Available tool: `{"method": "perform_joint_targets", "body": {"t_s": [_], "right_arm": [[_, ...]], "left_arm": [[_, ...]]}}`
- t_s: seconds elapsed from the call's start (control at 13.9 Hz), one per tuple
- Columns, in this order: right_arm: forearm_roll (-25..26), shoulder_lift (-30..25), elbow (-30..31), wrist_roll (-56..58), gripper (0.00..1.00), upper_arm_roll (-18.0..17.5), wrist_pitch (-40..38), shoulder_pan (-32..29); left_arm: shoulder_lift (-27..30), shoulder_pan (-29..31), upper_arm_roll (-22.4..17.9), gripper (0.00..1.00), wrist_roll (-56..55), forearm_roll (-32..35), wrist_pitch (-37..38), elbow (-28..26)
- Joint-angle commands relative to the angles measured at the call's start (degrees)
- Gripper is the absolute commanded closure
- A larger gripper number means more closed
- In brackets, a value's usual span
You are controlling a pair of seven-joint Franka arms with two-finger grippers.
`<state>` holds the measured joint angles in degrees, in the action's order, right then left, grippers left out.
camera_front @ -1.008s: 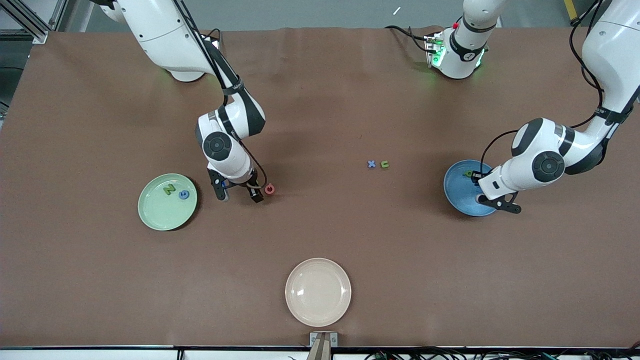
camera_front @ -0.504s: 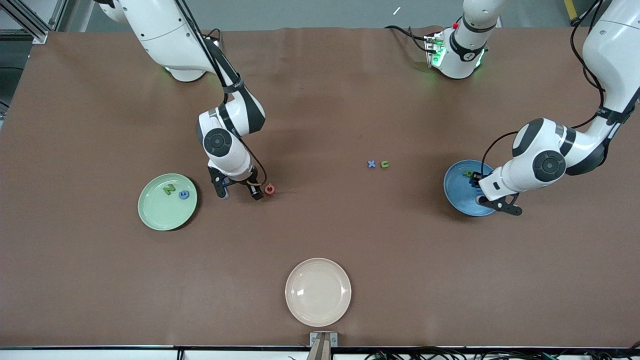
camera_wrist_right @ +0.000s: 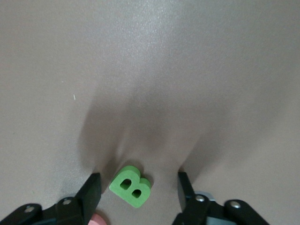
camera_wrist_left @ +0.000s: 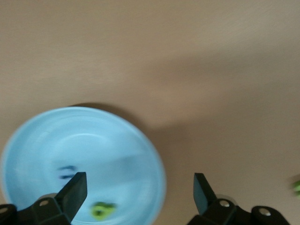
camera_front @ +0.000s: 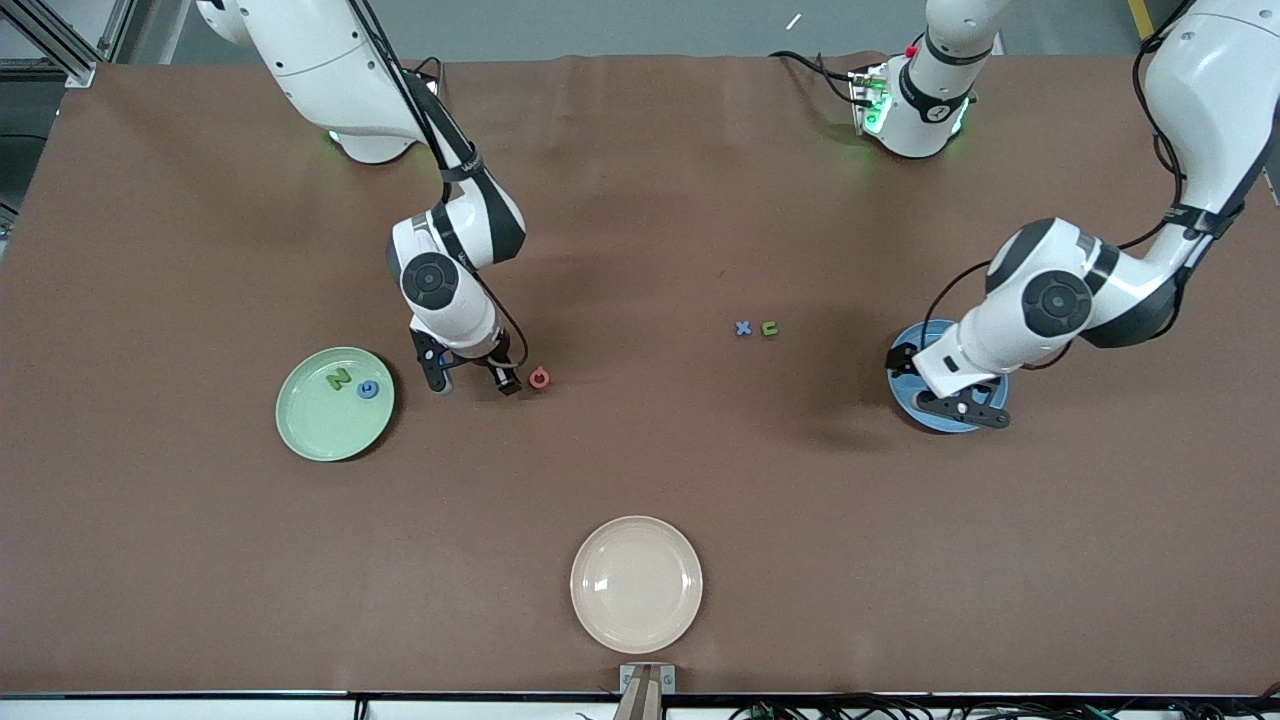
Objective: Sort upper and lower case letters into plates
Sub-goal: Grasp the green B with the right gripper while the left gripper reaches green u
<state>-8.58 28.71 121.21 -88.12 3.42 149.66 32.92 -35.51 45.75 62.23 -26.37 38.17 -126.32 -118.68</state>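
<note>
Front view: on the brown-covered bench [camera_front: 640, 470], the right gripper [camera_front: 470, 378] is low over the surface toward the right arm's end, jaws closing, between the pale mint green round glossy plate [camera_front: 318, 420] and the flat pink Q letter [camera_front: 539, 378], which lies on the bench just beside one fingertip. The mint plate holds the flat green N letter [camera_front: 338, 379] and the flat blue G letter [camera_front: 368, 389], side by side. Near the middle of the bench the tiny blue x letter [camera_front: 743, 328] and the tiny green u letter [camera_front: 769, 328] lie close together, well apart from both plates. Toward the left arm's end, the left gripper [camera_front: 940, 385] hangs over the sky blue round glossy plate [camera_front: 900, 385], covering most of it. A cream-beige round plate [camera_front: 636, 584] sits by the bench edge nearest the camera, at mid-length.

Left wrist view: the left gripper [camera_wrist_left: 140, 192] has its jaws released and wide apart, holding nothing. Below lies the sky blue plate [camera_wrist_left: 42, 136], with a blurred small blue letter [camera_wrist_left: 68, 171] and a blurred small green letter [camera_wrist_left: 103, 210] in it. A green speck [camera_wrist_left: 296, 186] shows at the picture's border.

Right wrist view: the right gripper [camera_wrist_right: 139, 190] has its jaws closing, and the flat green B letter [camera_wrist_right: 131, 186] lies on the bench between the fingertips, touching neither. A sliver of pink [camera_wrist_right: 97, 219] shows by one finger.
</note>
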Motion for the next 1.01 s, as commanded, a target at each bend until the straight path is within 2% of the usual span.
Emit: {"method": "perform_joint_targets", "body": {"t_s": [0.0, 0.14, 0.22, 0.36, 0.5, 0.65, 0.79, 0.94], "right_arm": [[0.9, -1.6, 2.6, 0.2, 0.36, 0.5, 0.3, 0.3], [0.9, -1.6, 2.6, 0.2, 0.44, 0.5, 0.3, 0.4], [0.9, -1.6, 2.6, 0.1, 0.52, 0.5, 0.3, 0.4], [0.9, -1.5, 2.6, 0.1, 0.73, 0.4, 0.3, 0.4], [0.9, -1.4, 2.5, 0.1, 0.98, 0.4, 0.3, 0.3], [0.9, -1.6, 2.5, 0.1, 1.00, 0.4, 0.2, 0.1], [0.9, -2.9, 2.3, 0.8, 1.00, 0.5, -0.7, -0.9], [0.9, -5.9, 2.4, 8.1, 1.00, 0.5, -3.9, -4.8]], "left_arm": [[1.3, -6.3, 0.1, 0.00, -12.4, 0.7, -0.1, -0.3], [0.8, -10.0, 0.0, 0.00, -16.8, 0.8, -0.4, 0.4], [0.8, -11.4, -0.1, 0.00, -17.2, 0.7, -0.9, 0.5], [0.9, -14.1, -0.4, 0.00, -18.1, 0.5, -1.2, 0.5], [0.4, -14.9, -0.6, 0.00, -29.3, 0.4, -1.2, 0.0], [-0.9, -18.0, -1.2, 0.00, -34.8, 1.2, -1.3, -0.3], [-1.8, -20.9, -4.1, 0.00, -37.8, 3.7, -2.0, -1.1], [-2.2, -21.5, -4.5, 0.00, -42.6, 5.2, -6.5, -3.0]]}}
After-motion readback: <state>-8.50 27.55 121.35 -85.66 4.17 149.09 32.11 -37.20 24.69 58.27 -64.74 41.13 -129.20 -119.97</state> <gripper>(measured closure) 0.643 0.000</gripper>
